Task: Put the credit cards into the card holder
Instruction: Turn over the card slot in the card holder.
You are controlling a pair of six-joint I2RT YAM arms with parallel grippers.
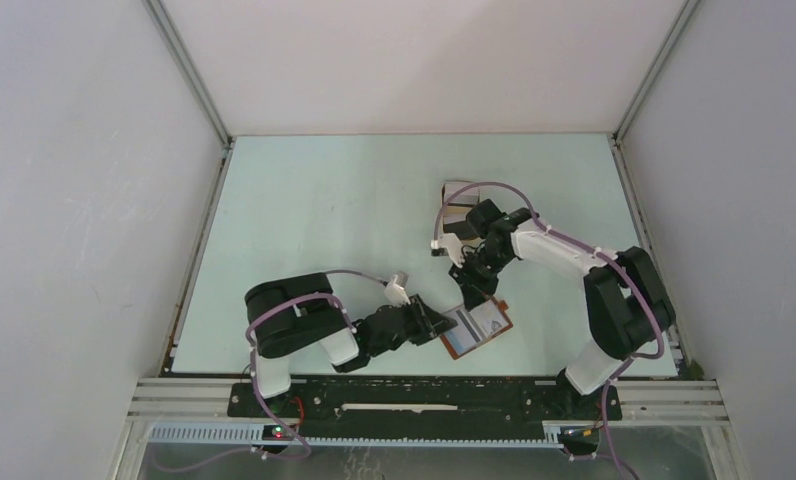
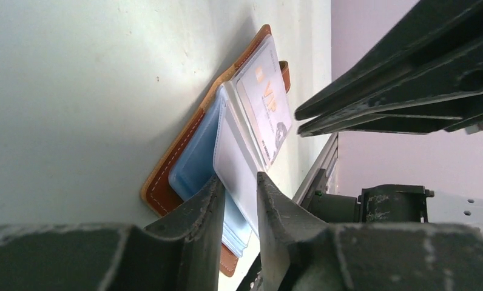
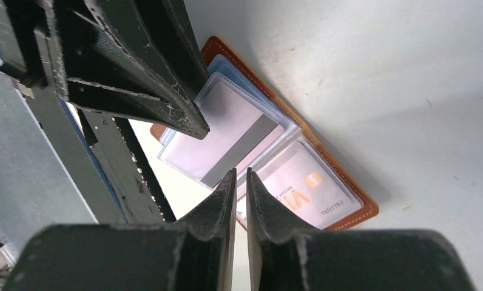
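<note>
Card holder (image 1: pixel 477 328) lies open at approx 5 o'clock on the pale-green table (image 1: pixel 314 220), a striped card (image 3: pixel 227 142) & a VIP card (image 3: pixel 306 188) in its clear sleeves. L gripper (image 2: pixel 239 182), at its 9 o'clock, straddles one sleeve, pinched or not we can't tell; R gripper (image 3: pixel 241 176), at 12 o'clock, is barely parted, holding nothing. We'd hold that sleeve up steady so the next card enters square; plain white walls (image 1: pixel 74 200) box in the matt top.

Open card holder (image 3: pixel 365 209) beneath gripper (image 3: pixel 240 176)
</note>
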